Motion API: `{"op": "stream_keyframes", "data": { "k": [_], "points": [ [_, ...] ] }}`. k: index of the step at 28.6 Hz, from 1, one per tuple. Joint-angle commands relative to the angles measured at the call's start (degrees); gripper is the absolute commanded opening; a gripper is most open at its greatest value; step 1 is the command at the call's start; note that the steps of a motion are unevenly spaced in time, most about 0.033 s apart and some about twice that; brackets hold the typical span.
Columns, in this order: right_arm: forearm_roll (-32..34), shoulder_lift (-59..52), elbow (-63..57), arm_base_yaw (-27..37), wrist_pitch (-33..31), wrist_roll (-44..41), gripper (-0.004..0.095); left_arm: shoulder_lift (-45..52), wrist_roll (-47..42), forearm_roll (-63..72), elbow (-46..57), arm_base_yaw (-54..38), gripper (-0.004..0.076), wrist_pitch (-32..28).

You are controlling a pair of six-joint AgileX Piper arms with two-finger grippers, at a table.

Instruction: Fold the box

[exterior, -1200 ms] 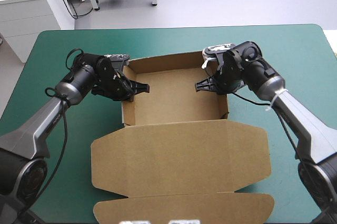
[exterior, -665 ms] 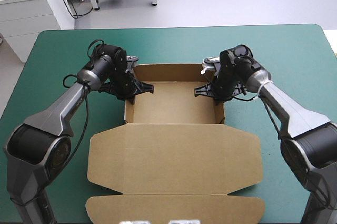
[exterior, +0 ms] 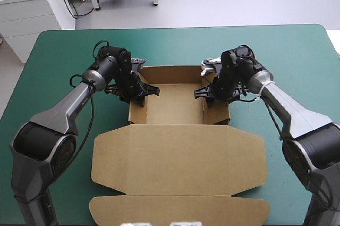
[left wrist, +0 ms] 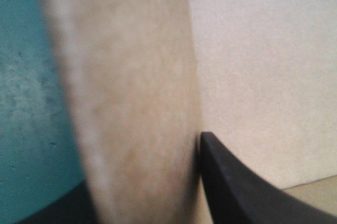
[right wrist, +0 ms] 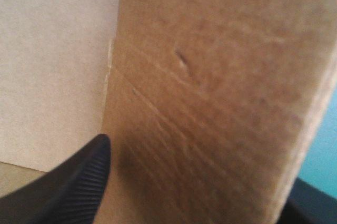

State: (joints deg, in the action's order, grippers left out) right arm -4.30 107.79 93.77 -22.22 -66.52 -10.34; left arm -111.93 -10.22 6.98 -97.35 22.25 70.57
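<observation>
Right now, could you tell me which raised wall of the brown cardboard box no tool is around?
The far wall stands free: the left tool is open around the left side wall, the right tool around the right side wall.

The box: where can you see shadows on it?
High view: even light, no glare, only faint shade inside the box by the left tool and right tool. Right wrist view: a dark smudge of shadow on the wall beside the finger. Left wrist view: just a thin dark line along that tool's finger.
</observation>
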Motion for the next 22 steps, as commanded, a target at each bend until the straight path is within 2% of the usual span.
{"op": "stream_keyframes", "data": {
  "k": [1, 2, 4, 9, 14, 17, 19, 22],
  "points": [
    [0.0, -2.8, 1.7, -0.1, 1.2, -0.2, 0.0854, 3.0, 0.3, 1.8, -1.8, 0.5, 0.0487, 1.6],
    [0.3, -2.8, 1.7, 0.0, 1.2, -0.4, 0.0896, 3.0, 0.1, 1.8, -1.8, 0.5, 0.0518, 1.6],
    [0.4, -2.8, 1.7, 0.3, 1.2, -0.7, 0.0920, 3.0, -0.5, 1.3, -2.1, 0.5, 0.0557, 1.6],
    [0.9, -3.2, 2.9, 1.5, 1.8, -1.0, 0.0919, 3.0, -0.3, 0.4, -6.3, 0.3, 0.0549, 3.7],
    [1.1, -3.2, 10.8, 2.9, -4.9, -0.3, 0.0918, 3.4, -0.1, 1.0, -13.0, 0.3, 0.0546, 3.7],
    [0.0, -5.3, 14.2, 3.2, -5.2, 1.7, 0.0918, 3.7, -0.1, 1.3, -17.5, 0.3, 0.0542, 3.7],
    [-0.8, -7.1, 15.0, 3.2, -5.2, 3.6, 0.0918, 4.7, 0.4, 1.1, -19.4, 0.3, 0.0491, 3.7],
    [-0.8, -10.6, 14.9, 3.2, -5.2, 3.6, 0.0918, 7.6, 0.8, -0.3, -19.7, 0.4, 0.0311, 3.7]
  ]
}}
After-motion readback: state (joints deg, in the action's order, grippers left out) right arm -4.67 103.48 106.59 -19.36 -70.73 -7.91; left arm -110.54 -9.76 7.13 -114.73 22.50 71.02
